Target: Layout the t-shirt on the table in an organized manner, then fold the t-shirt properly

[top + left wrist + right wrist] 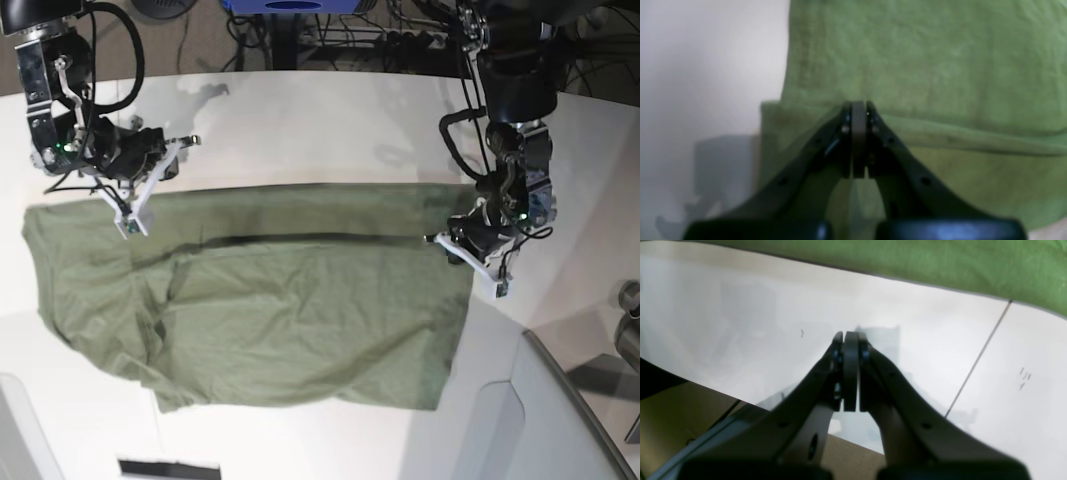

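The olive-green t-shirt point(300, 300) lies spread across the white table point(300, 140), with a doubled layer along its far edge and wrinkles at the near left. My left gripper point(470, 243) hovers at the shirt's right edge. In the left wrist view the left gripper point(858, 104) is shut, with nothing visible between its pads, just over a fold edge of the t-shirt point(923, 66). My right gripper point(145, 160) is just beyond the shirt's far edge. In the right wrist view the right gripper point(850, 335) is shut and empty over bare table point(740, 323), with the t-shirt's point(940, 263) edge beyond it.
A thin seam line point(977, 360) crosses the tabletop. The table's edge point(706, 390) drops to the floor beside my right gripper. Cables and equipment point(300, 30) sit behind the table. A white curved panel point(560, 420) and a metal object point(630, 320) stand at the near right.
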Motion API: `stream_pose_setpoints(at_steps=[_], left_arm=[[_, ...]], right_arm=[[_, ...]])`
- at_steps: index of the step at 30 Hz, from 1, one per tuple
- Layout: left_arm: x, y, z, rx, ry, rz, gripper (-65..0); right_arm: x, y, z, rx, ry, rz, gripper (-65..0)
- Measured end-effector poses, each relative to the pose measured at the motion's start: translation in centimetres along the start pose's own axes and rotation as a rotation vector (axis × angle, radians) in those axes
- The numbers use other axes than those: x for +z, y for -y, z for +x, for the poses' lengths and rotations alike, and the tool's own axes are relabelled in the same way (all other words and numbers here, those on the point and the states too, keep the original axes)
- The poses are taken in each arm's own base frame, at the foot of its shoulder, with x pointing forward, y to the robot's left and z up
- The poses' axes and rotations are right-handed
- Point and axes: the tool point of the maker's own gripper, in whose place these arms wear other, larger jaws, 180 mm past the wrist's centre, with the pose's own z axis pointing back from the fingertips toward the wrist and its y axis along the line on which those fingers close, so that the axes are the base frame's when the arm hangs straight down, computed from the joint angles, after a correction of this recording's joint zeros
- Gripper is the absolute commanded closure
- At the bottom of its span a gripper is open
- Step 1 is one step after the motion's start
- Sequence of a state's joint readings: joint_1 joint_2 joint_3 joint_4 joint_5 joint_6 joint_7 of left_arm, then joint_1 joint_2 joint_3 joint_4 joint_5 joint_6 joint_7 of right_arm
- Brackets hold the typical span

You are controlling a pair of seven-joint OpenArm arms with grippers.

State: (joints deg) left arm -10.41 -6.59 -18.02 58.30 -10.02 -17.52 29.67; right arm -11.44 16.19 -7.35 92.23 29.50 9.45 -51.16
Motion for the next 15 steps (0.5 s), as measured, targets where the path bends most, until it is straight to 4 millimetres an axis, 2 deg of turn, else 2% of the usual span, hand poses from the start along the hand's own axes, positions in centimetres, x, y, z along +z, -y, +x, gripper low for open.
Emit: stream_pose_setpoints(at_steps=[2, 6, 8, 10, 12, 14, 15], left_arm=[[-0.5, 0.2, 0.9, 0.021, 0.039, -0.01, 0.0], [-0.7, 0.3, 0.8, 0.041, 0.039, -0.009, 0.0], [-0.2, 0.3, 0.8, 0.033, 0.05, -0.006, 0.0], [0.8, -0.9, 0.9, 0.065, 0.081, 0.015, 0.0], [2.4, -3.5, 1.2, 0.105, 0.127, 0.074, 0.0], [4.7, -6.0, 1.3, 0.101, 0.167, 0.141, 0.0], [5.7, -6.5, 1.3, 0.084, 0.183, 0.154, 0.0]], right_arm=[[0.0, 0.0, 0.0, 0.0, 0.0, 0.0, 0.0], [0.1, 0.2, 0.1, -0.01, 0.007, -0.003, 0.0], [0.6, 1.5, 1.3, -0.062, 0.08, -0.021, 0.0], [1.6, 3.9, 2.3, -0.134, 0.16, -0.071, 0.0], [2.2, 5.4, 2.4, -0.203, 0.189, -0.112, -0.2], [2.1, 5.4, 2.0, -0.228, 0.184, -0.108, 0.0], [2.0, 4.9, 1.9, -0.223, 0.178, -0.094, 0.0]])
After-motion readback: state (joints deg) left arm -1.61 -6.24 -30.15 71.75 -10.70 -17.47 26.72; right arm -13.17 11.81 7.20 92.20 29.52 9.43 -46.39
